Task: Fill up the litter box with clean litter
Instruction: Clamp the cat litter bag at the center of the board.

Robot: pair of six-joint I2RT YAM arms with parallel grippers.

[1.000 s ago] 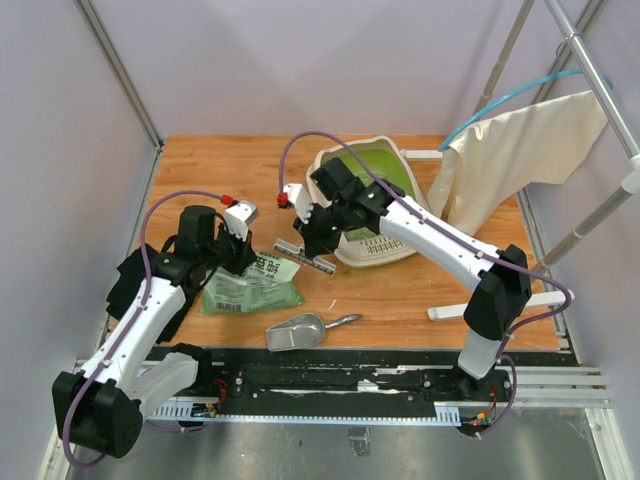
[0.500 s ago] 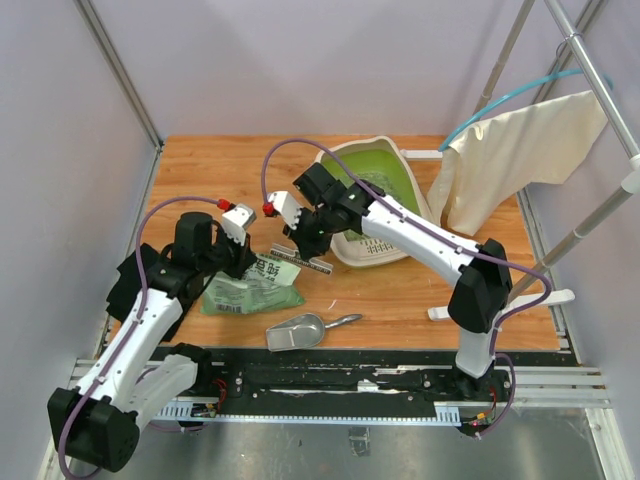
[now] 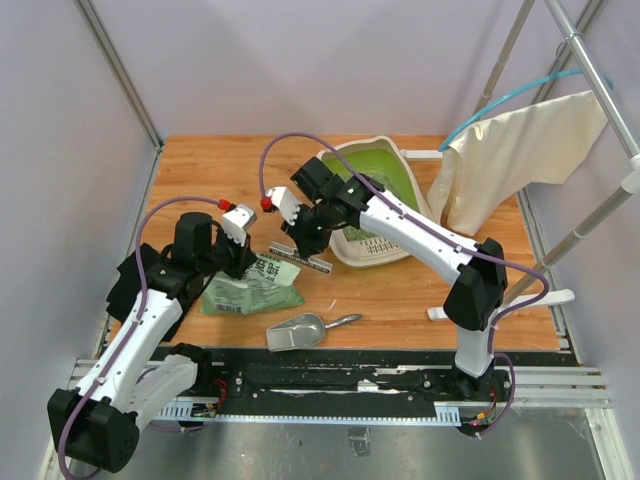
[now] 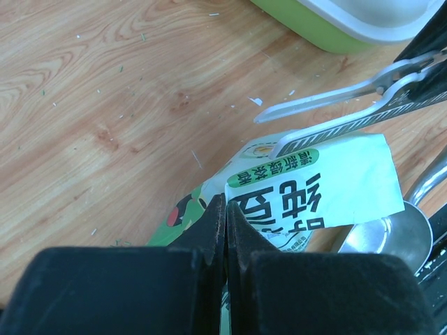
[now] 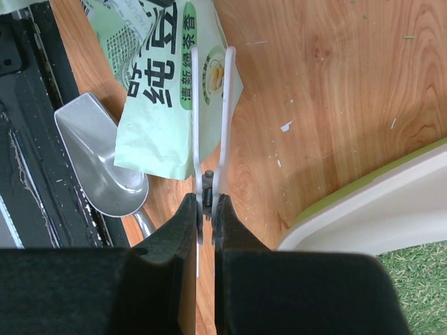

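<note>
Drift to the left has brought my right hand (image 5: 207,201), pinched narrow on the white clip (image 3: 302,260), near the mouth of the bag (image 4: 314,192) that my left hand (image 4: 225,223) still clamps, so unsealing looks near while the litter box (image 3: 372,256) waits just beyond on the counter (image 3: 400,290).

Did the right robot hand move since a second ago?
Yes. The right gripper, holding the clip, slid a little left, away from the litter box and toward the bag.
</note>
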